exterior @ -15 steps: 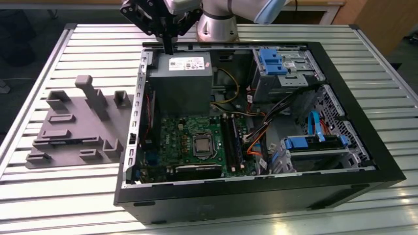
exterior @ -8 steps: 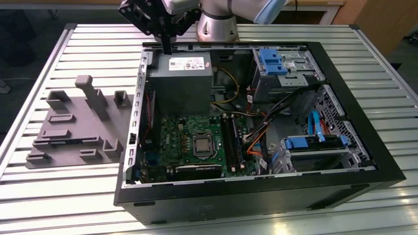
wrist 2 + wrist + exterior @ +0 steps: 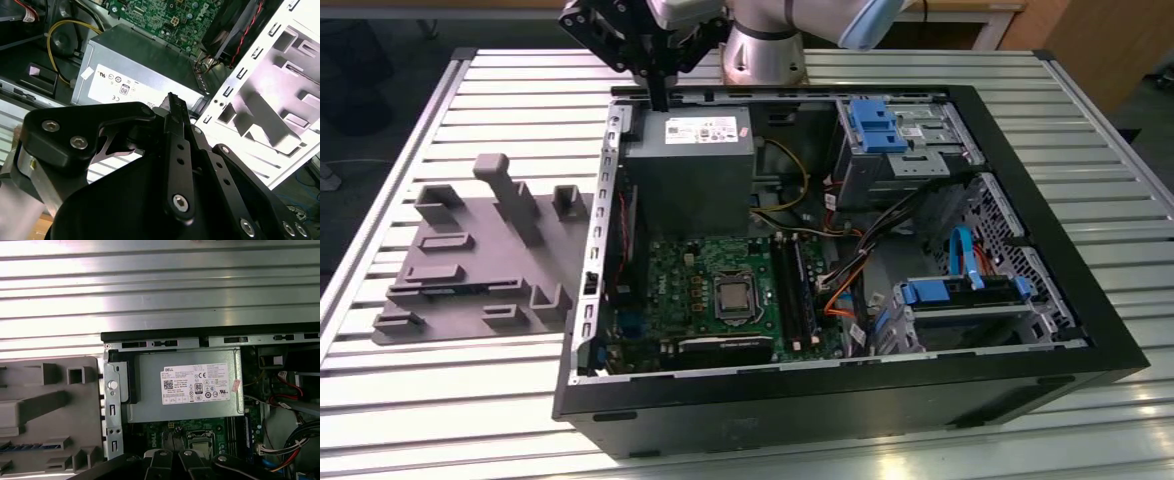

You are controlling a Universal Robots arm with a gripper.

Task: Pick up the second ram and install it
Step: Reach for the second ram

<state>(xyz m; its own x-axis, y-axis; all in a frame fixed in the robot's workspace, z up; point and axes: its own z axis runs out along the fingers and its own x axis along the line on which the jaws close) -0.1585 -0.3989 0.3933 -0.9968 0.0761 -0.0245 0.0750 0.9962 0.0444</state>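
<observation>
The tool [image 3: 662, 92] hangs over the far edge of the computer case [image 3: 854, 400], its fingers pressed together on nothing. The second ram [image 3: 454, 291] seems to lie in the grey holder [image 3: 467, 230] at the exterior view's left, not picked up yet

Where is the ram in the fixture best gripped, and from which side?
Probably at the middle of its long top edge, pinching across the two flat faces and coming straight down from above. In the first wrist view the ram appears to sit on edge in a slot of the grey fixture, so that thin edge looks like the one free part, with the fixture closing in its sides.
</observation>
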